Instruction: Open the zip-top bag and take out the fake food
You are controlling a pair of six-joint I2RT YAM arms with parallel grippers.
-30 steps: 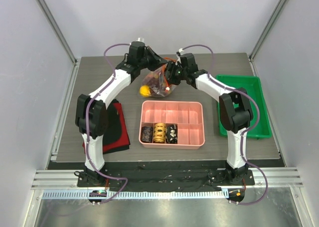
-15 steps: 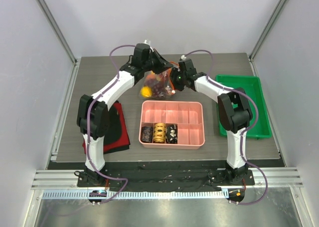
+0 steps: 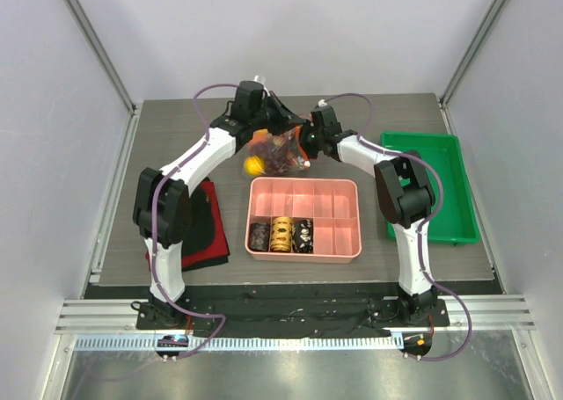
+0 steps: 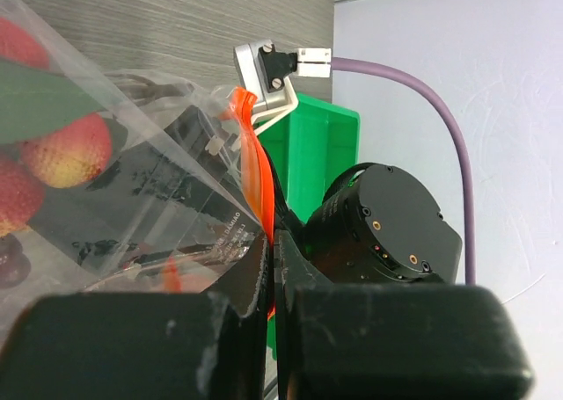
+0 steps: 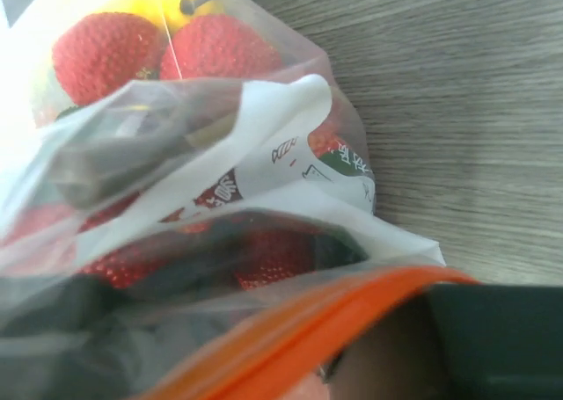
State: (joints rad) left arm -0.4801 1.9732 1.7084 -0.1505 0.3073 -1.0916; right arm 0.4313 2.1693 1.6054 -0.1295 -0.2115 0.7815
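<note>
**A:** Where is the zip-top bag?

**B:** Right between the two tools. It hangs from the tip of the left gripper, and the right gripper sits against its opposite side. I cannot tell whether its bottom touches the table.

**A:** How does the left gripper stand?

**B:** Its jaws are pressed together on the bag's mouth, with the red-orange zip strip pinched between them. The strip runs upward from the fingertips, and the clear plastic spreads out to the left of them in the wrist view.

**A:** And the right one?

**B:** The strip lies straight across the front of its camera, just beside one dark finger. The other finger is hidden behind crinkled plastic, but the jaws are partly apart.

**A:** Is the fake food out?

**B:** No, it is inside the bag. Red pieces and a yellow one sit beyond the right gripper's fingers, down in the far end of the bag. From above, the yellow piece shows low on the side nearer the left arm.

**A:** Anything close by?

**B:** The pink tray lies just on the near side of both grippers. The green bin is out beyond the right arm.
</note>
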